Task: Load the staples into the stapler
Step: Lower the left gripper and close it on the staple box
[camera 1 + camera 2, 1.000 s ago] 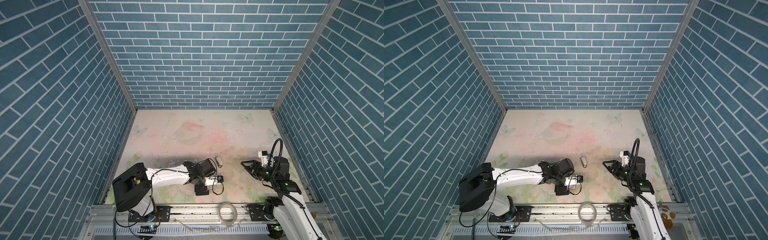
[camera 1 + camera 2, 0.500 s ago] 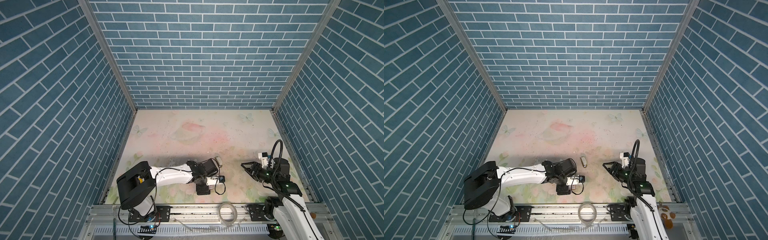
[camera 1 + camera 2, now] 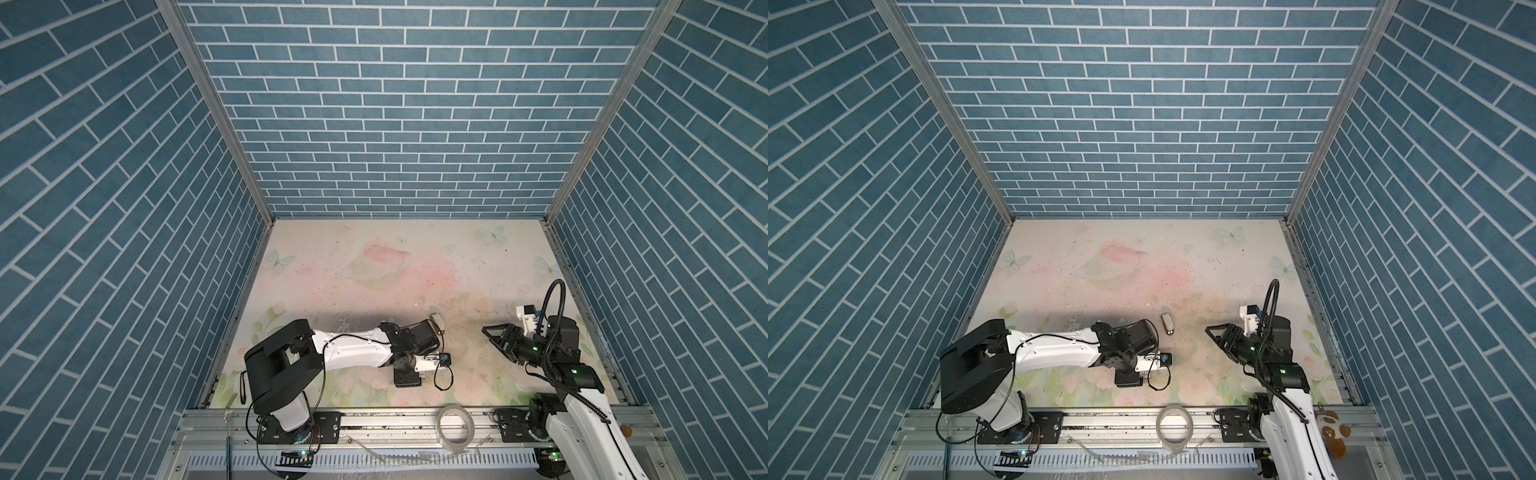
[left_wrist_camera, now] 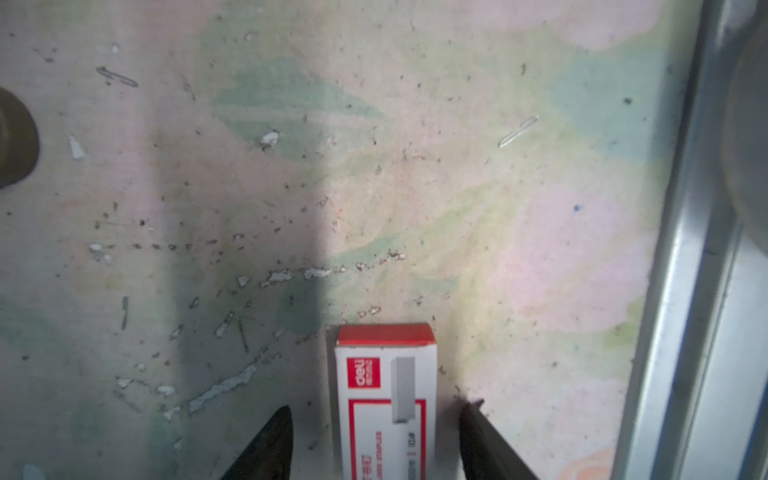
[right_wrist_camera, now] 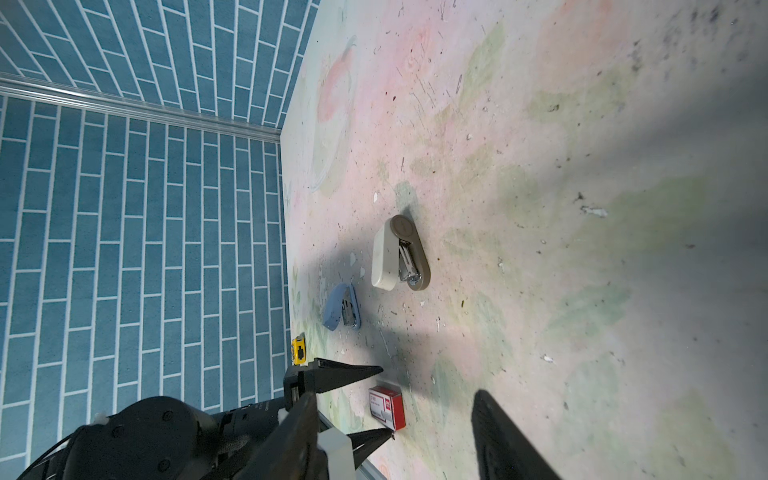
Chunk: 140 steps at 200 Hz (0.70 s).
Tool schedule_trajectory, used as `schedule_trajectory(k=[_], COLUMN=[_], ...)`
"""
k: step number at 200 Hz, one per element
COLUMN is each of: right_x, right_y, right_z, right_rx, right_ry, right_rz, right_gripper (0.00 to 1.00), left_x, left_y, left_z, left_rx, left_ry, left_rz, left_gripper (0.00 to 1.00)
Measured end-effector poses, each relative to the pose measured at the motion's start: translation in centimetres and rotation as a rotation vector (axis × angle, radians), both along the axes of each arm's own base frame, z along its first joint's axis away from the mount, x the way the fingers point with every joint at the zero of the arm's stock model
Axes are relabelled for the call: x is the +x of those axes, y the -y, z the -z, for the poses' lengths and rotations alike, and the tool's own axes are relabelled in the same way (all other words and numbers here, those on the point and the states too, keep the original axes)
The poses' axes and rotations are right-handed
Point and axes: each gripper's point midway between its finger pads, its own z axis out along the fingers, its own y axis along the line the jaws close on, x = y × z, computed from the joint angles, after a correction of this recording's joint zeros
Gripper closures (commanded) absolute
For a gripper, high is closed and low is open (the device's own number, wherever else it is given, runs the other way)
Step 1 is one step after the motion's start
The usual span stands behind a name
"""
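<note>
The left tool [image 4: 378, 407] stands released astride the white-and-red box [image 4: 384, 374], fingers [image 4: 274, 440] clear of both sides, while the right tool [image 3: 489, 336] hangs released with the beige stapler [image 3: 1168, 324] on the table [image 3: 1100, 291] at its 9 o'clock.

**Both top views:** high over the near edge, looking steeply down on the whole surface [image 3: 415, 266].
**Left wrist view:** close above the box [image 4: 384, 399].
**Right wrist view:** low, facing the far left corner. It shares that box, and shares the beige stapler [image 5: 399, 253] with both top views.
</note>
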Motion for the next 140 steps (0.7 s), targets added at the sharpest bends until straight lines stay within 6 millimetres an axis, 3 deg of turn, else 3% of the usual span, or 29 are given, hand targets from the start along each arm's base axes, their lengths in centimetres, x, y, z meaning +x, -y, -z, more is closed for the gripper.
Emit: schedule_trajectory(k=[42,59,140], right_x=[0.0,0.0,0.0], right_y=[0.0,0.0,-0.1], right_z=[0.0,0.0,0.1], right_rx=[0.001,0.001,0.002], right_ry=[0.0,0.0,-0.008], right_rz=[-0.001,-0.001,-0.004], right_gripper=[0.41,0.41,0.41], left_x=[0.1,0.1,0.8], left_y=[0.4,0.4,1.7], left_z=[0.0,0.0,0.0], left_rx=[-0.002,-0.002,-0.011], left_ry=[-0.002,-0.003,0.005], left_rz=[0.0,-0.002,-0.002], left_gripper=[0.52,0.58,0.61])
